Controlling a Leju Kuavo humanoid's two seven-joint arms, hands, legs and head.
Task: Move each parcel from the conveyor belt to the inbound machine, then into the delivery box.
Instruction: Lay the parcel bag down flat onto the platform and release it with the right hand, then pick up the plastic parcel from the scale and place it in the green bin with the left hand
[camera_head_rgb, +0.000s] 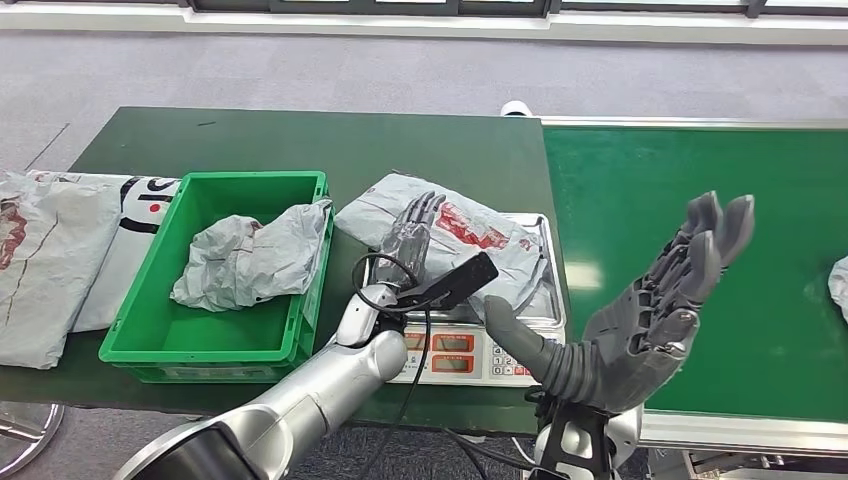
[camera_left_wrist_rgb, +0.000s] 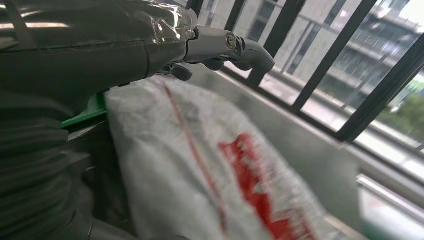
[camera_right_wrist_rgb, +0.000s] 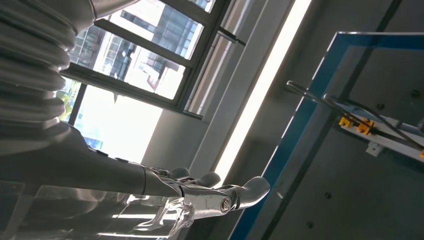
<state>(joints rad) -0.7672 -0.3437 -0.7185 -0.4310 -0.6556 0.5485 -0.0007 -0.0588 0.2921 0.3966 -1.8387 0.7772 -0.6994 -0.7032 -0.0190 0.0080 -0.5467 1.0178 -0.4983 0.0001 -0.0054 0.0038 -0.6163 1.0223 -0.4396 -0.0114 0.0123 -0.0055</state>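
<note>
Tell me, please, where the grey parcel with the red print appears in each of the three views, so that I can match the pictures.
Head view: the parcel lies on the scale, centre of the picture, under the left hand.
Left wrist view: the parcel covers the lower middle, below the hand's fingers.
Right wrist view: not in it.
Shared landmark: the green box, a green edge in the left wrist view.

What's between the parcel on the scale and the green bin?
Nothing visible. The parcel lies on the scale under the left hand, right beside the green bin. One crumpled parcel already lies inside; its near wall is the only step.
</note>
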